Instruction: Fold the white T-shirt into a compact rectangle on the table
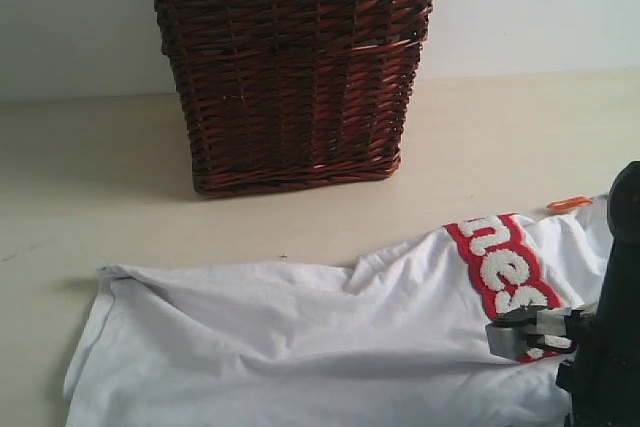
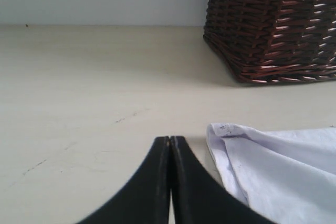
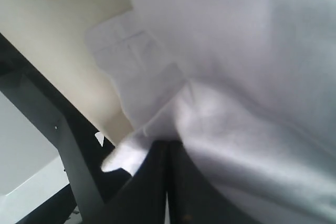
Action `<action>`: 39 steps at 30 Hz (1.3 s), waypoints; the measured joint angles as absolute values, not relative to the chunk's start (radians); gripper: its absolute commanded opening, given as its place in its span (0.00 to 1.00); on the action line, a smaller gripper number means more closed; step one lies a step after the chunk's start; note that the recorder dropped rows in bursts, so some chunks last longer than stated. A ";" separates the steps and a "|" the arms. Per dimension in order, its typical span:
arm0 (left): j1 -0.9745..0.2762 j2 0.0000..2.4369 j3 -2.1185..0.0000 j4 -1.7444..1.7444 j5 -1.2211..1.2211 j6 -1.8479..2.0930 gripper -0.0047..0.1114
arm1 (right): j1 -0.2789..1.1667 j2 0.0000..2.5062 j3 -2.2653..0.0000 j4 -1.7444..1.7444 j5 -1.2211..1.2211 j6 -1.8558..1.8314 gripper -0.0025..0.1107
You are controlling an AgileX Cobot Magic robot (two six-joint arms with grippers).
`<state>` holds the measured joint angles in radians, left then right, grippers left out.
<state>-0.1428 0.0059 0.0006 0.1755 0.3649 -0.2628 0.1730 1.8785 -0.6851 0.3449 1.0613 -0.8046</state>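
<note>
Right wrist view: my right gripper (image 3: 168, 144), jaws pressed together, apparently pinching bunched cloth of the white T-shirt (image 3: 241, 66). Then my left gripper (image 2: 170, 140), closed on nothing, just beside the shirt's opposite end. The shirt's long axis runs between both across the table (image 2: 79, 93).

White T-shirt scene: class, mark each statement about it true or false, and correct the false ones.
1. The white T-shirt lies folded in a neat rectangle. False: it lies spread out and wrinkled on the table.
2. The wicker basket stands upright, apart from the shirt. True.
3. The left end effector is open. False: its jaws are shut and empty, beside the shirt's edge.
4. The lettering on the shirt is outlined in red. True.
</note>
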 measured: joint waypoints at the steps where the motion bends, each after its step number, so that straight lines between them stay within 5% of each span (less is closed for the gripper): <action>1: -0.143 0.006 0.001 0.175 0.365 -0.263 0.05 | 0.173 1.878 -0.685 0.343 1.061 -0.805 0.02; 16: -0.143 0.006 0.001 0.175 0.365 -0.263 0.05 | 0.173 1.727 -0.827 0.354 1.009 -0.805 0.03; 24: -0.143 0.006 0.001 0.175 0.365 -0.263 0.05 | 0.173 1.592 -0.860 0.289 1.178 -1.122 0.48; 32: -0.143 0.006 0.001 0.175 0.365 -0.263 0.05 | 0.173 1.508 -0.733 0.232 1.209 -1.442 0.49; 39: -0.143 0.006 0.001 0.175 0.365 -0.263 0.05 | 0.173 1.507 -0.566 0.163 0.965 -1.574 0.49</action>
<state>-0.1428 0.0059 0.0006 0.1755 0.3649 -0.2628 0.1730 1.5071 -0.5661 0.1629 0.9649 -1.5741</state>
